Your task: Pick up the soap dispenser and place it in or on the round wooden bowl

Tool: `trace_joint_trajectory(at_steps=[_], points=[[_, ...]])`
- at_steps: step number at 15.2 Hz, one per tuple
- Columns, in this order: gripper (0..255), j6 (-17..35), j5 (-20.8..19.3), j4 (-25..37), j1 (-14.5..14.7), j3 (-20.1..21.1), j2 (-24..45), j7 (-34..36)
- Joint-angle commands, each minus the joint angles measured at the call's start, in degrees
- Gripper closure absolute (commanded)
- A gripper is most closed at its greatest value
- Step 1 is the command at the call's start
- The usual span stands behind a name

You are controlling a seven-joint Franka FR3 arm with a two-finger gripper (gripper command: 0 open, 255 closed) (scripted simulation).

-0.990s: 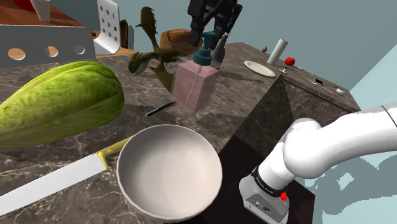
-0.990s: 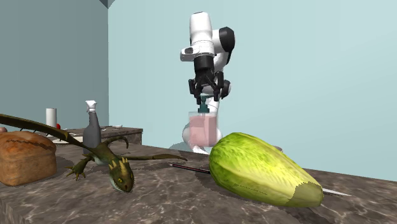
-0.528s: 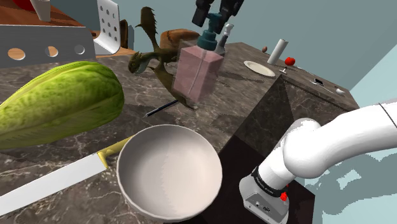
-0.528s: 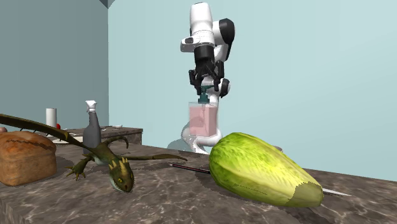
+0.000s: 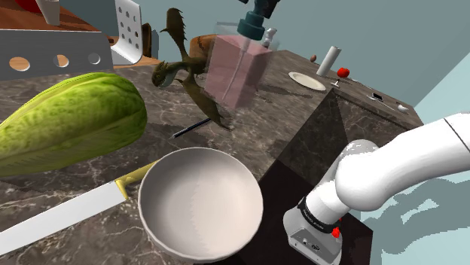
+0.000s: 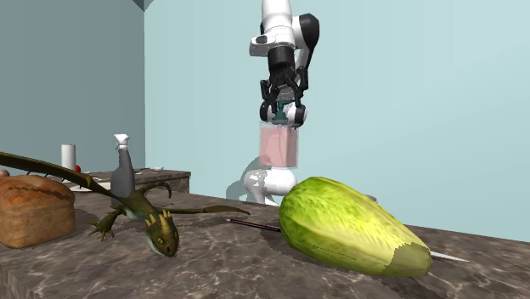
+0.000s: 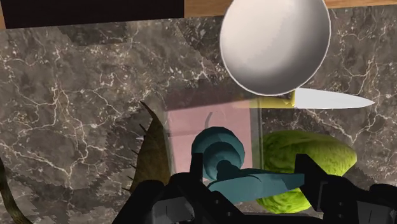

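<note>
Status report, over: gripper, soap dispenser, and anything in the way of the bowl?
Gripper shut on soap dispenser pump. Soap dispenser aloft over counter, short of white bowl. Knife beside bowl rim.

- The gripper [image 5: 261, 6] is cut off by the shoulder view's top edge.
- The knife [image 5: 68, 214] runs off that view's left edge, and its handle end is hidden behind the bowl [image 5: 199, 203].
- The soap dispenser [image 5: 235, 71] covers part of the dragon figure [image 5: 175, 69].
- A red thing [image 5: 343, 72] near the countertop's [image 5: 286, 102] far corner is too small to tell.
</note>
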Motion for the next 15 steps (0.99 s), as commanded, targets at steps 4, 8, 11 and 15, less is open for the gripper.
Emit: trace_joint_trajectory(at_steps=[4, 8, 11, 15], points=[[255, -3.2, 0.8, 7.3, 0.9, 5.5, 2.4, 7.9], [255, -5.8, 0.4, 14.9, 1.3, 11.2, 6.1, 15.1], [255, -7.9, -1.2, 22.0, 1.6, 16.9, 10.4, 21.4], [255, -6.4, -1.2, 20.9, 2.0, 18.8, 10.3, 23.5]])
